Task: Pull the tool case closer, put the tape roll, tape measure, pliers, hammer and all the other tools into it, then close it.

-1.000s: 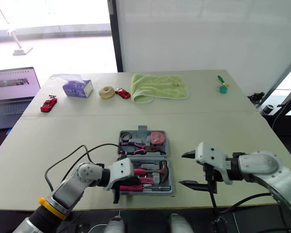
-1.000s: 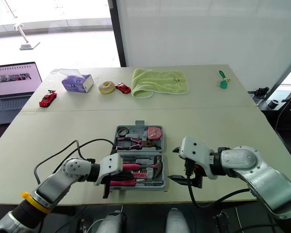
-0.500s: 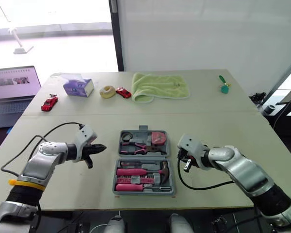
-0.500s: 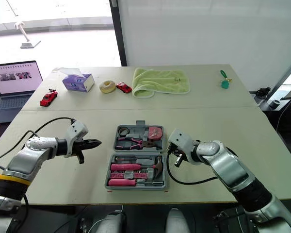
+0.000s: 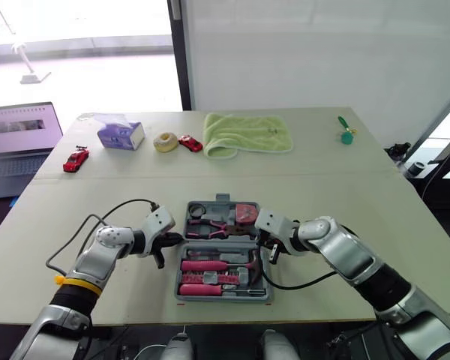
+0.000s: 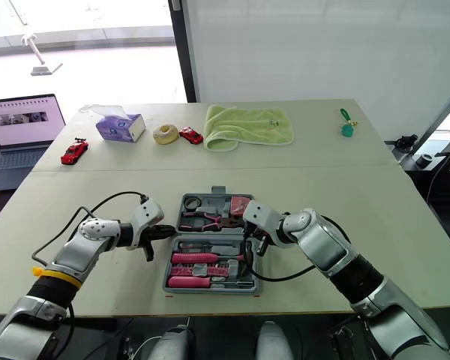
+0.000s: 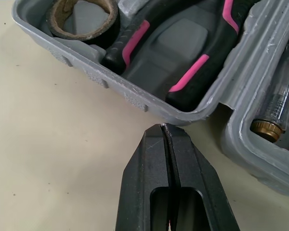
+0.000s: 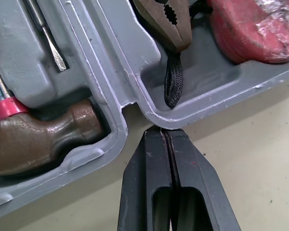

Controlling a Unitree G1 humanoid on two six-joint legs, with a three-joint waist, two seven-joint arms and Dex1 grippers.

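The tool case (image 5: 222, 251) lies open near the tabletop's (image 5: 360, 195) front edge, tools seated inside. Left pincer (image 7: 164, 128) and right pincer (image 8: 165, 131), both clenched empty, touch its opposite side rims beside the hinge, likely poised to fold it shut.

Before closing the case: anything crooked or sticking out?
Nothing stands out. Tape roll, pliers and tape measure sit in the far half of the tool case, the hammer in the near half; nothing overhangs. The left hand and right hand are shut beside it.
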